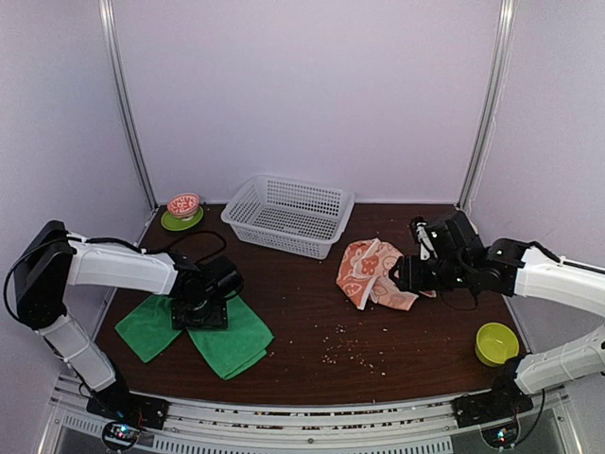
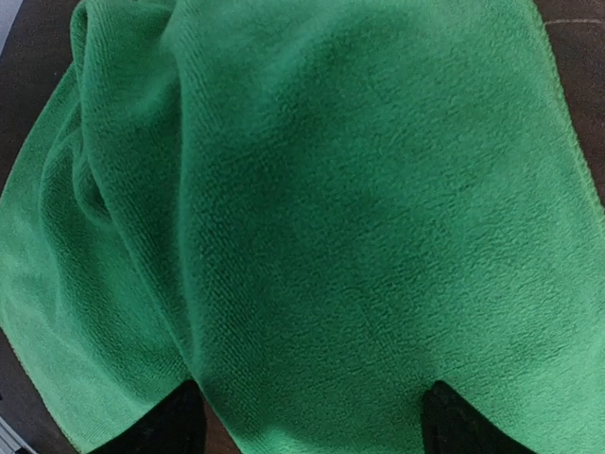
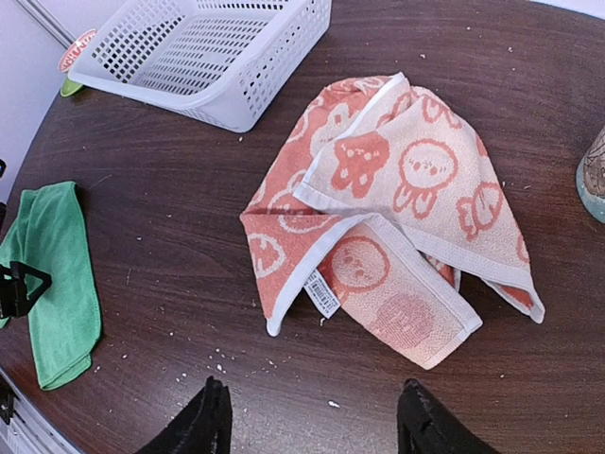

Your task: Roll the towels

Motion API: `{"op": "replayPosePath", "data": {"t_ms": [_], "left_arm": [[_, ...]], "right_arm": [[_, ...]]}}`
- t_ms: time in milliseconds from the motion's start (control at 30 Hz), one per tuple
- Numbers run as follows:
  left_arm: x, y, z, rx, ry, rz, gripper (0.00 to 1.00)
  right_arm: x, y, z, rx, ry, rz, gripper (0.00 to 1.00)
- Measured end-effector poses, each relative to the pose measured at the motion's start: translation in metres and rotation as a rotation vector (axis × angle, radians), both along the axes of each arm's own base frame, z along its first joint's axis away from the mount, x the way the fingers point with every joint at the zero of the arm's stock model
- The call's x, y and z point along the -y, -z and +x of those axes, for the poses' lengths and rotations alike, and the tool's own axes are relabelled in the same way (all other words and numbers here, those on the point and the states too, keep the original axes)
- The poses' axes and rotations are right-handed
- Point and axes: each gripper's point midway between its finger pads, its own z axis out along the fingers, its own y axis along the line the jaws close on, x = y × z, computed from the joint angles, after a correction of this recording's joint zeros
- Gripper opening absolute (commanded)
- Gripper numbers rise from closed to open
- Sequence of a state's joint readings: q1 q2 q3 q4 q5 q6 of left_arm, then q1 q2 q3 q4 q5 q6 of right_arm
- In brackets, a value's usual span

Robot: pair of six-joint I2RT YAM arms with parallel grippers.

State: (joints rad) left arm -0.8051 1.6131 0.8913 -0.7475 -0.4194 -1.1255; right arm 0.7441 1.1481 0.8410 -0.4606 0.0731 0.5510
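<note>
Your left gripper has its fingers spread wide just over the plain bright green microfibre towel. That towel fills the wrist view and lies rumpled and partly doubled at the near left of the dark wooden table. I can see nothing pinched between the fingers.

Your right gripper is also parted and empty. It hovers just short of the small orange terry towel with white cartoon prints, which lies crumpled and folded on itself right of centre, near the white perforated plastic basket.

Neither towel is flat or rolled. The risks, as I judge them:
- If you start rolling over these creases, you get a loose, lopsided roll.
- If you catch only one layer, the fold drags open.
- The scattered crumbs could get rolled in.
</note>
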Motion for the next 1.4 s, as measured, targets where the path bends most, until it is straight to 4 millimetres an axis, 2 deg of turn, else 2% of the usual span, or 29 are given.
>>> {"op": "replayPosePath", "data": {"t_ms": [67,167,200,267,300,467,533,633,733,767,800,867,900,967,1033,1133,1267,1400], "left_arm": [[-0.003,0.008,-0.005,-0.019,0.001,0.000,0.69],[-0.004,0.014,-0.008,-0.010,-0.014,-0.035,0.47],[-0.002,0.016,-0.008,0.001,-0.022,-0.067,0.37],[-0.003,0.018,-0.006,0.024,-0.040,-0.123,0.09],[-0.006,0.019,-0.006,0.030,-0.052,-0.134,0.00],[-0.034,0.014,0.000,0.033,-0.123,-0.158,0.00],[-0.060,0.009,0.003,0.023,-0.186,-0.147,0.00],[-0.103,-0.010,0.017,0.060,-0.294,-0.148,0.00],[-0.136,-0.035,0.041,0.113,-0.382,-0.145,0.00],[-0.142,-0.042,0.051,0.130,-0.395,-0.145,0.04],[-0.146,-0.048,0.062,0.144,-0.401,-0.145,0.16],[-0.149,-0.053,0.078,0.149,-0.393,-0.141,0.52],[-0.147,-0.053,0.086,0.147,-0.386,-0.147,0.66],[-0.139,-0.049,0.095,0.137,-0.357,-0.172,0.84],[-0.131,-0.045,0.094,0.116,-0.328,-0.189,0.91],[-0.114,-0.049,0.091,0.114,-0.267,-0.206,0.95],[-0.092,-0.072,0.082,0.166,-0.184,-0.224,0.97],[-0.088,-0.096,0.067,0.238,-0.149,-0.250,0.97]], "right_arm": [[0.002,-0.004,0.000,0.011,0.006,0.006,0.60],[0.005,-0.008,0.000,0.024,0.017,0.004,0.60],[0.006,-0.009,0.000,0.028,0.022,0.001,0.60],[0.009,-0.010,0.001,0.036,0.032,-0.006,0.60],[0.010,-0.011,0.001,0.041,0.035,-0.012,0.60],[0.015,-0.015,0.005,0.066,0.057,-0.033,0.60],[0.017,-0.014,0.007,0.073,0.062,-0.047,0.60],[0.018,-0.006,0.012,0.064,0.071,-0.069,0.60],[0.016,0.012,0.021,0.030,0.081,-0.100,0.60],[0.016,0.020,0.024,0.014,0.085,-0.111,0.60],[0.016,0.027,0.027,-0.003,0.090,-0.120,0.60],[0.013,0.040,0.030,-0.036,0.087,-0.126,0.59],[0.010,0.046,0.031,-0.054,0.083,-0.119,0.58],[0.001,0.054,0.032,-0.086,0.072,-0.093,0.57],[-0.012,0.061,0.034,-0.119,0.061,-0.040,0.54],[-0.028,0.070,0.034,-0.164,0.055,0.030,0.49],[-0.050,0.083,0.030,-0.229,0.057,0.115,0.48],[-0.064,0.097,0.024,-0.287,0.068,0.157,0.48]]}}
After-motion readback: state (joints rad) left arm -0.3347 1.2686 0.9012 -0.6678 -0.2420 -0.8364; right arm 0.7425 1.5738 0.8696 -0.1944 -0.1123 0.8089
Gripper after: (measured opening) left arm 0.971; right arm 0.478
